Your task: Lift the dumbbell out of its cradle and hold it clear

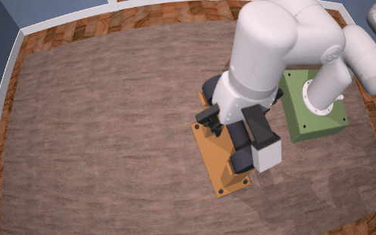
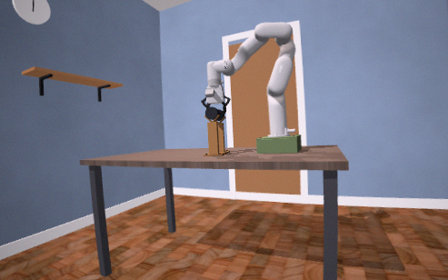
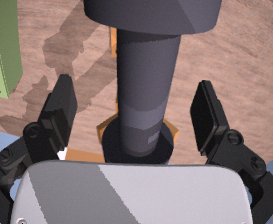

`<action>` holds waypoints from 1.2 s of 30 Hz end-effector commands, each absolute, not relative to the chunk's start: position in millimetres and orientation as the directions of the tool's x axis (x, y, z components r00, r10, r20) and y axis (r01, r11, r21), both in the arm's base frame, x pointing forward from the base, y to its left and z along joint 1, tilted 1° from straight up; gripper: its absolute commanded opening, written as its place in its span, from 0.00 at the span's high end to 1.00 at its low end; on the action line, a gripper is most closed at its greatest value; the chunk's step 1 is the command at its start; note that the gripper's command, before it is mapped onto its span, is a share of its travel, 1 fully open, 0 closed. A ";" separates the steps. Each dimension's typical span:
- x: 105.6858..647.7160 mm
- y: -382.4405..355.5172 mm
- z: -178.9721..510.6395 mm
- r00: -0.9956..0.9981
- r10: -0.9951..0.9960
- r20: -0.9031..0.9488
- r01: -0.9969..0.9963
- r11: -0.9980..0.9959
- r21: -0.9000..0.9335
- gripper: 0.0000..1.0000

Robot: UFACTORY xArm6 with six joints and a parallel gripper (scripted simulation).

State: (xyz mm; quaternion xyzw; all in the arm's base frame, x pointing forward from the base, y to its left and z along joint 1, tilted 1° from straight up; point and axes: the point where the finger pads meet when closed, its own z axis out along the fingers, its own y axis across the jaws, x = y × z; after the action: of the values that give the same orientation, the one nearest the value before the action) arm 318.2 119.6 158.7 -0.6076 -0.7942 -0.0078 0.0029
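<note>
The white arm [image 2: 275, 68] arches up from its base and bends down, wrist pointing straight at the desk. Its claw [image 3: 136, 119] hangs fully open, black fingers spread wide apart, gripping nothing.

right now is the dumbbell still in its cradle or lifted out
In its cradle. The dumbbell rests on the orange cradle; the open gripper straddles the handle, fingers apart from it.

Dumbbell [image 3: 148, 90]: dark grey, cylindrical handle between two thicker round heads; lies level in its cradle. Cradle [image 1: 216, 152]: orange, tall, on a flat bolted base plate, standing right of the worktop's centre, nearer the near edge.
</note>
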 end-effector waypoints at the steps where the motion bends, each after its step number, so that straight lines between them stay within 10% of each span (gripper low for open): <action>1: 323.2 121.7 149.6 -0.262 0.965 0.015 0.965 0.261 0.019 0.00; 14: 323.2 121.7 149.6 -0.262 0.965 0.015 0.965 0.261 0.019 0.00; 15: 323.2 121.7 149.6 -0.262 0.965 0.015 0.965 0.261 0.019 1.00; 36: 323.2 121.7 149.6 -0.262 0.965 0.015 0.965 0.261 0.019 1.00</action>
State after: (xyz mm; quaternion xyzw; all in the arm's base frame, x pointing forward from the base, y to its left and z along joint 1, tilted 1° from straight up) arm 323.1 121.6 149.2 -0.6076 -0.7942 -0.0120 0.0001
